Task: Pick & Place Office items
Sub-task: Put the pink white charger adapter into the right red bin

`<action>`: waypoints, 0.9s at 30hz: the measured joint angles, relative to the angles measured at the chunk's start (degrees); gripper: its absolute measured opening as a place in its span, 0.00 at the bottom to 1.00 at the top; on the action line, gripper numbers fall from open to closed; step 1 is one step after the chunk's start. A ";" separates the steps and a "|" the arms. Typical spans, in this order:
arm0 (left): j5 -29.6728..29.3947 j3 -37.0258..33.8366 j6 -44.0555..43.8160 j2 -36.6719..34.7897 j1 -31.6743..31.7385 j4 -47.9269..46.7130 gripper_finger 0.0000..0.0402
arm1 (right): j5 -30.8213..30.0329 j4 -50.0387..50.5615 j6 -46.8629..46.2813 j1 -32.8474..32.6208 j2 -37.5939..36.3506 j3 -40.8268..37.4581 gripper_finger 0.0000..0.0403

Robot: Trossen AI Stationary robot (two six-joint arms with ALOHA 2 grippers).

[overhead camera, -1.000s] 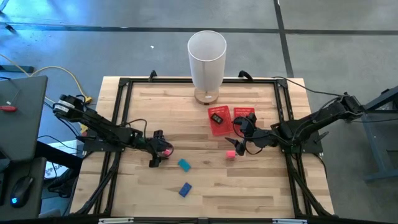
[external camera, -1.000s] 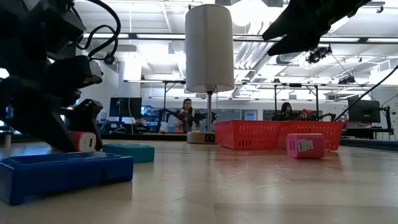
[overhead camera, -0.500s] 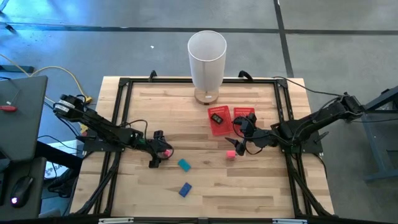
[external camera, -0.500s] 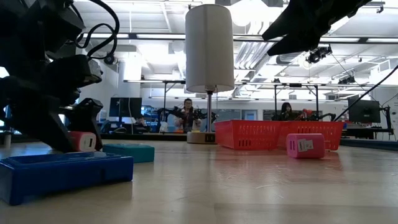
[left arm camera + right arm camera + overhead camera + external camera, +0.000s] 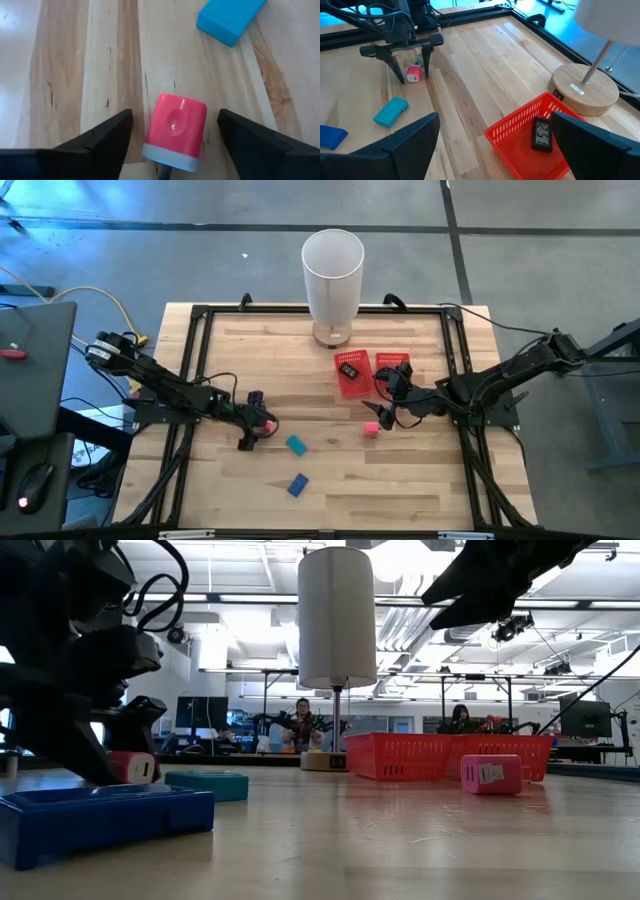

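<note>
A small red piece with a grey end point(image 5: 175, 132) rests on the wooden table between the fingers of my open left gripper point(image 5: 175, 112), which comes down at a slant at the table's left point(image 5: 252, 423). A gap shows on each side of the piece. A teal piece point(image 5: 296, 445), a blue piece point(image 5: 298, 485) and a pink piece point(image 5: 371, 427) lie loose on the table. My right gripper point(image 5: 390, 405) hangs open above the table, beside the pink piece and the red tray point(image 5: 385, 363).
A black item point(image 5: 542, 134) lies in one compartment of the red tray. A tall white cylinder on a round wooden base point(image 5: 333, 275) stands at the far middle. A black frame point(image 5: 200, 315) runs round the table's edges. People sit in the room beyond point(image 5: 300, 720).
</note>
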State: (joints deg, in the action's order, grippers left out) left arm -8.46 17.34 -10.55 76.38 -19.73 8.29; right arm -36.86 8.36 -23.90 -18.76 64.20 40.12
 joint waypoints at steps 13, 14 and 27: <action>-0.10 -0.09 0.77 0.02 -0.04 -0.25 0.31 | 0.00 0.00 0.00 0.00 0.00 0.00 0.91; -0.19 -0.09 0.79 0.02 -0.04 -0.24 0.31 | 0.00 0.00 -0.02 0.02 0.00 0.00 0.91; -10.25 1.32 3.51 0.21 -3.14 2.83 0.31 | 3.84 -1.47 -0.30 0.02 0.00 0.02 0.91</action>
State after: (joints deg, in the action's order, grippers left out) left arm -18.71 18.66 -7.04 76.58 -22.86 11.13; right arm -33.02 6.89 -24.20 -18.74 64.20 40.14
